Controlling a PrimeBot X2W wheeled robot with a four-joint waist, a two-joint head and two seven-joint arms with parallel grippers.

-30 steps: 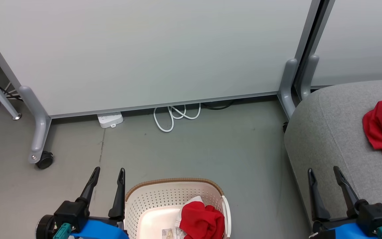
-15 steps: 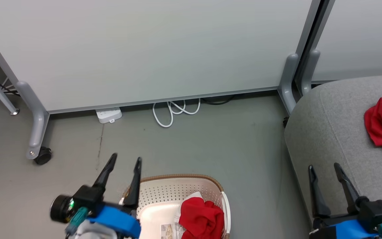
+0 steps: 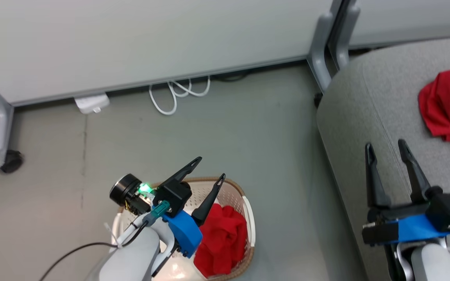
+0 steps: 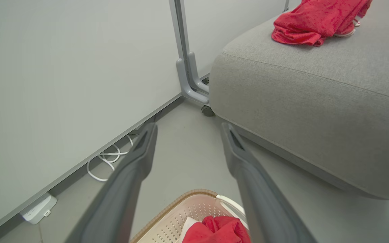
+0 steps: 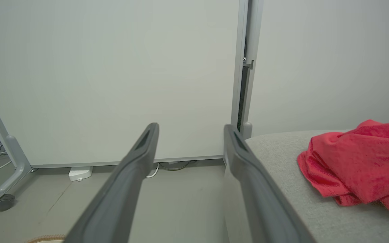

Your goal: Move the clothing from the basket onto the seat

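Though its rim is half-hidden, basket (image 3: 232, 192) holds clothing (image 3: 223, 239).

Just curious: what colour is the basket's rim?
Brown, woven-looking band on the basket; clearest in the left wrist view.

left tool (image 3: 210, 168) is raised out front, tilted to the right, fingers (image 3: 209, 199) spread wide; right tool (image 3: 385, 145) points straight ahead, fingers equally parted.

Head view: left gripper (image 3: 211, 167) and its forearm hide the left half of the basket (image 3: 233, 192), and the bottom edge clips it. The seat garment (image 3: 449, 101) and the seat (image 3: 365, 117) run off the right edge. Left wrist view: the basket garment (image 4: 219, 233) is cut by the bottom edge. Right wrist view: the basket is only a rim sliver.
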